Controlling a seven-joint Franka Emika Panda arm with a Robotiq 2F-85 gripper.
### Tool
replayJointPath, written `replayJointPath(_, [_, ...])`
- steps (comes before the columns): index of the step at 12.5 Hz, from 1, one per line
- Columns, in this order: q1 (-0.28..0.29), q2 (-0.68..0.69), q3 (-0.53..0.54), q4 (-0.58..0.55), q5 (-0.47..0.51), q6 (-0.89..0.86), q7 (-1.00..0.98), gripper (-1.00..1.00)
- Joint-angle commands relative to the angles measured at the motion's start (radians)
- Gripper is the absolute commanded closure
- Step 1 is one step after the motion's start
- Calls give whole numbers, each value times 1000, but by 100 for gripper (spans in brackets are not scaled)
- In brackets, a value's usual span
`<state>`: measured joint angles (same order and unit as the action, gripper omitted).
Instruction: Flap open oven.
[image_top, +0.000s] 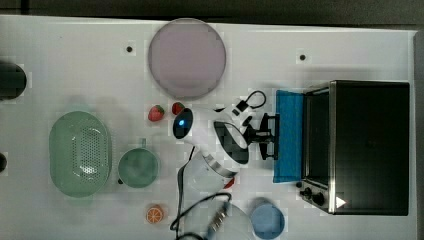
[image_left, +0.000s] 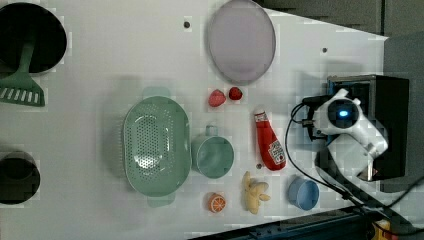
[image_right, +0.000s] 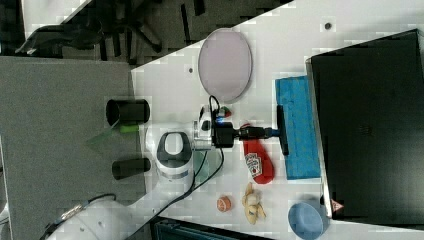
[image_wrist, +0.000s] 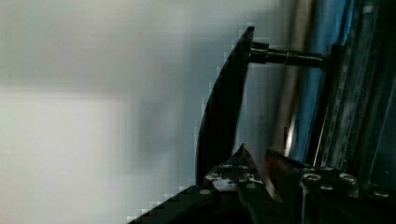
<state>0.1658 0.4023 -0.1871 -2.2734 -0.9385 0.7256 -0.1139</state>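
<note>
The oven (image_top: 370, 145) stands at the top view's right, its black top (image_right: 370, 125) large in the right view. Its blue glass door (image_top: 290, 135) is only partly open, still tilted up. The dark bar handle (image_top: 274, 136) runs along the door's outer edge. My gripper (image_top: 262, 136) reaches the handle's middle (image_right: 282, 130). In the wrist view my fingertips (image_wrist: 233, 170) stand close together, beside the handle (image_wrist: 224, 112), on the side toward the glass (image_wrist: 317, 93), with nothing seen between them.
A purple plate (image_top: 186, 57), two strawberries (image_top: 156, 113), a green colander (image_top: 80, 152), a green cup (image_top: 138, 167), an orange slice (image_top: 155, 214) and a blue bowl (image_top: 267, 220) lie around. A ketchup bottle (image_left: 269, 140) and a banana (image_left: 254, 192) sit below the arm.
</note>
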Motion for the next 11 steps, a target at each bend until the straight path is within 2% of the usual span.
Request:
replayJointPath(1, [34, 57, 1, 31, -32, -12, 112, 65])
replayJointPath(6, [53, 174, -1, 88, -31, -1, 165, 65])
replayJointPath(11, [52, 145, -3, 106, 5, 81, 173, 65])
